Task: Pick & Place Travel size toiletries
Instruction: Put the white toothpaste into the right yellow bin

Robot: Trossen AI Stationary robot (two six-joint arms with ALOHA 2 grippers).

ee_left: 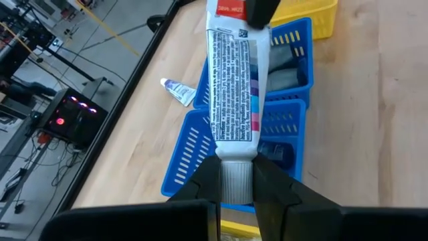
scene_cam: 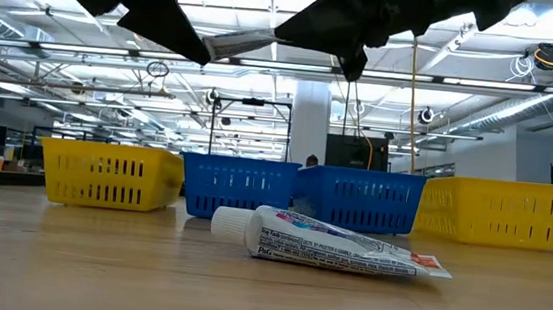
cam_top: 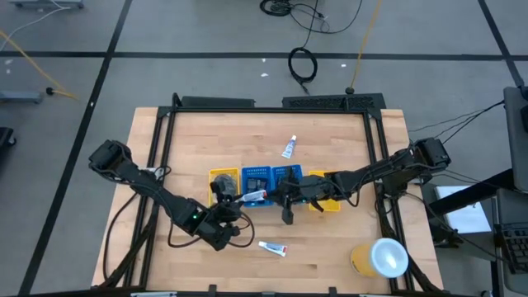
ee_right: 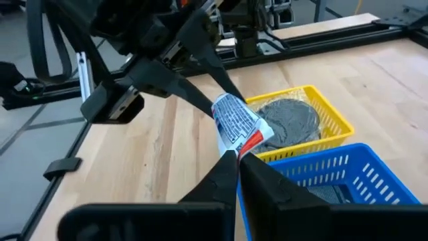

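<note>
In the low view both arms are cut off by the top edge, just dark shapes, so you can't tell there what grips the held tube (scene_cam: 241,43). Tray contents stay hidden behind the slatted walls of the yellow tray (scene_cam: 109,175) at left. From above, the centre is crowded: the right gripper (cam_top: 266,196) and the left gripper (cam_top: 233,200) cover much of the blue trays (cam_top: 257,176), contents too small to name. The left wrist view crops the tube's red end at the top edge.

White tube (ee_left: 234,87) hangs level over blue trays (ee_left: 281,127), both ends pinched.
</note>
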